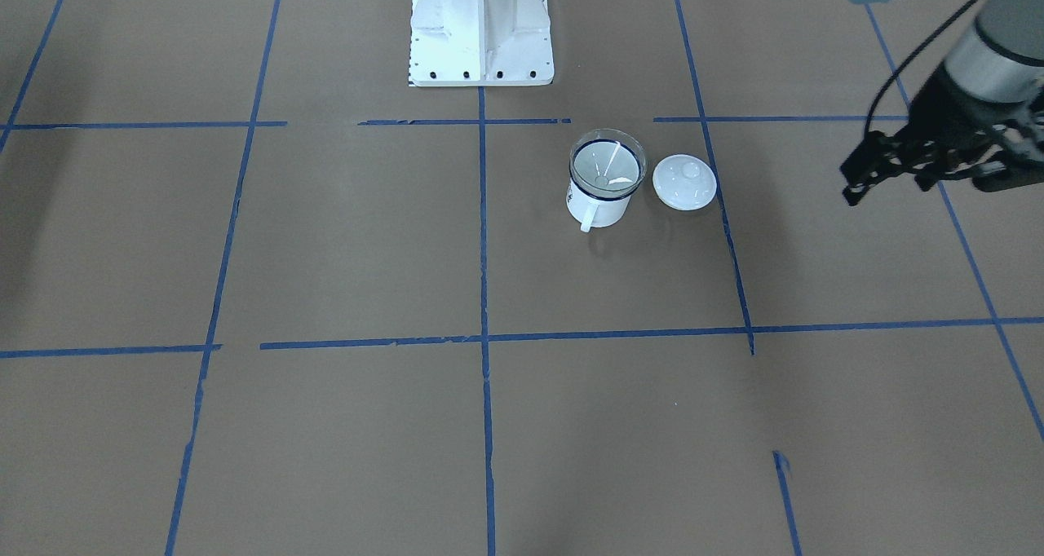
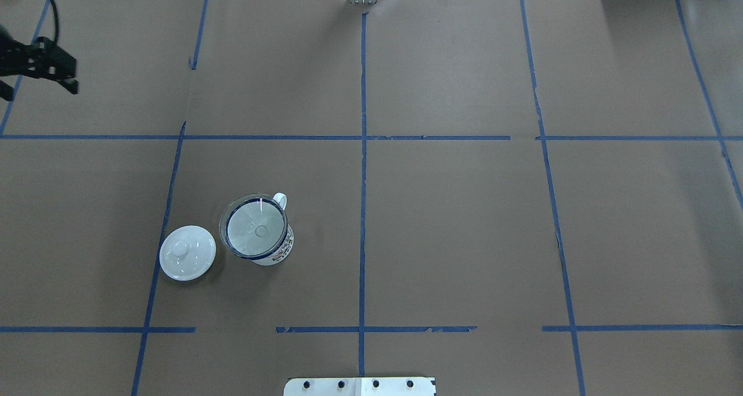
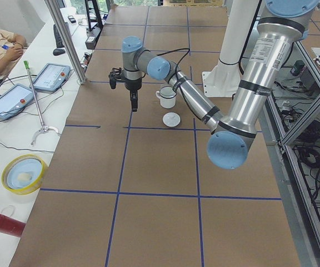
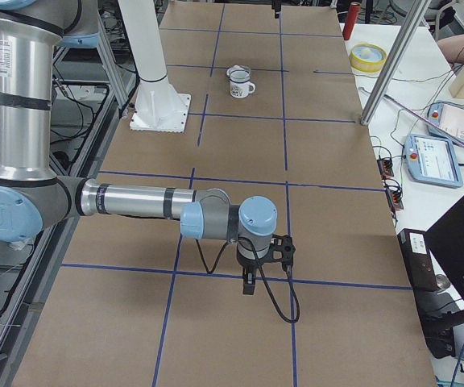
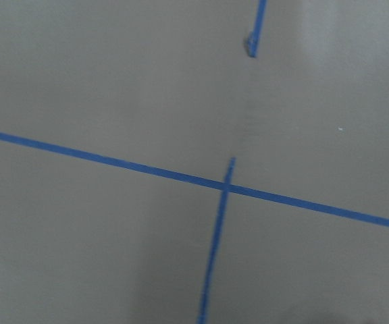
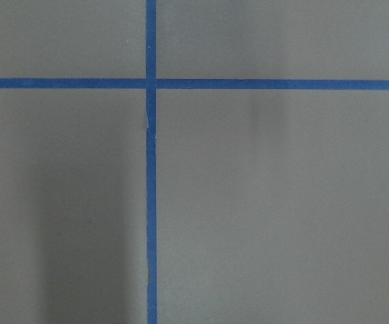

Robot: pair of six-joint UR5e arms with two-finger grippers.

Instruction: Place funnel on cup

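The funnel (image 2: 256, 229) sits in the top of the cup (image 2: 274, 251), with its wide rim resting on the cup's blue rim and its spout pointing down inside. The cup stands up straight on the left half of the table (image 2: 464, 222), a bit closer to the robot's edge than to the far edge. Its handle points toward the far edge. A round white lid (image 2: 187, 252) lies flat just beside the cup, on the side toward the table's left edge, and the two do not touch. The left gripper (image 2: 64, 76) hangs in the air near the far left corner, well away from the cup, and holds nothing. Its fingers are apart. The right gripper (image 4: 248, 284) hangs above the right end of the table, far from the cup. Its fingers are apart too.
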